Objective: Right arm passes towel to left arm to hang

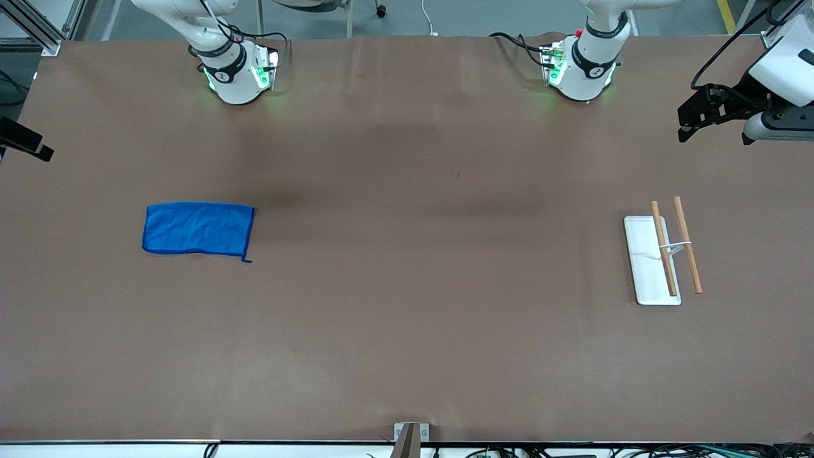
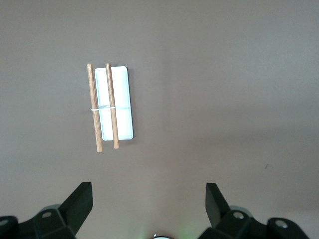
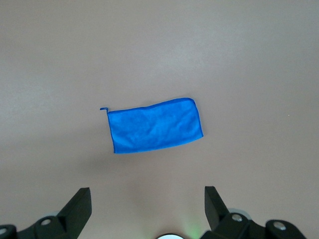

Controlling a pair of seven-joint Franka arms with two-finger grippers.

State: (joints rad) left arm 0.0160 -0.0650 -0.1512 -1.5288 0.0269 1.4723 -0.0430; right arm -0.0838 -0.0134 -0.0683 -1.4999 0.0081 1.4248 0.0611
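The blue towel (image 1: 198, 229) lies flat on the brown table toward the right arm's end, its loop (image 1: 247, 259) at the corner nearer the front camera. In the right wrist view the towel (image 3: 155, 124) lies well below my right gripper (image 3: 148, 199), which is open, empty and high above the table. My left gripper (image 1: 687, 124) hangs high over the left arm's end of the table. In the left wrist view the left gripper (image 2: 148, 194) is open and empty.
A small rack (image 1: 645, 270) with a white base and two wooden bars (image 1: 664, 248) stands toward the left arm's end; it also shows in the left wrist view (image 2: 122, 99). The arm bases (image 1: 235, 70) (image 1: 582, 63) stand along the table's edge farthest from the front camera.
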